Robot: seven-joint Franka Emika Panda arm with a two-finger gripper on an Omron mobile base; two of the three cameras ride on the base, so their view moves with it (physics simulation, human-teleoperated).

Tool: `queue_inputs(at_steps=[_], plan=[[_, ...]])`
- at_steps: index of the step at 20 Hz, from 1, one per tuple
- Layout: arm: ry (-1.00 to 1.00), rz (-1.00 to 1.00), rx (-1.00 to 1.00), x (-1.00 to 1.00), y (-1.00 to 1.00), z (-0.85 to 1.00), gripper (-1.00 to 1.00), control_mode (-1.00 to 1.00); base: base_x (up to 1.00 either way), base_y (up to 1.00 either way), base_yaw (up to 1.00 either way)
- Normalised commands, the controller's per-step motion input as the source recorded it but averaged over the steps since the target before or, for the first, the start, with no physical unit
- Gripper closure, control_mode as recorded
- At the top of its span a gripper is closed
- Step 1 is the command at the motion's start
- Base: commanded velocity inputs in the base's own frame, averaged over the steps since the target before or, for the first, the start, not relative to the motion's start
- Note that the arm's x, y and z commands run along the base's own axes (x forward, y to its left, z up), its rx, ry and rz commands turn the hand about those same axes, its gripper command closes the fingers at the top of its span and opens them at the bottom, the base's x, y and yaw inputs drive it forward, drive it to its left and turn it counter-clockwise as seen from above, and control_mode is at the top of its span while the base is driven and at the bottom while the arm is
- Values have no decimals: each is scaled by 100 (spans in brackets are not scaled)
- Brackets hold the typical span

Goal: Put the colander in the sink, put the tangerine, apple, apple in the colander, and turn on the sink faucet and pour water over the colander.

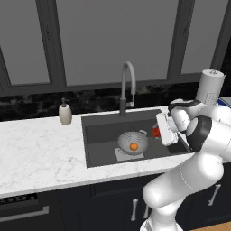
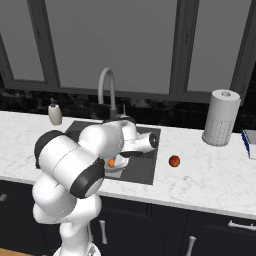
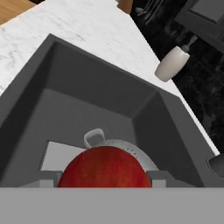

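Observation:
The grey colander (image 1: 132, 141) sits on the floor of the dark sink (image 1: 101, 131), with the orange tangerine (image 1: 133, 146) inside it. My gripper (image 1: 157, 132) hangs over the sink's right part, just right of the colander, shut on a red apple (image 1: 155, 132). In the hand view this apple (image 3: 105, 168) sits between the fingertips, and the colander (image 3: 133, 151) rim and one loop handle show just beyond it. A second apple (image 2: 174, 161) lies on the counter right of the sink. The tangerine (image 2: 111, 163) peeks out past my arm. The gooseneck faucet (image 1: 127, 85) stands behind the basin; no water runs.
A soap bottle (image 1: 65, 113) stands on the white marble counter left of the sink. A paper towel roll (image 2: 221, 117) and a blue object (image 2: 250, 142) stand at the counter's right. Dark backsplash and windows close off the back.

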Motion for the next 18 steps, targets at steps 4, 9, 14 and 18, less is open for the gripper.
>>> queue_inputs(at_steps=[4,9,14,18], plan=[[0,5,0,42,11,-48,100,-100,0,0,0],[1,5,0,36,11,-44,100,-100,0,0,0],[3,6,0,42,7,-49,100,-100,0,0,0],[3,6,0,37,3,-44,100,-100,0,0,0]])
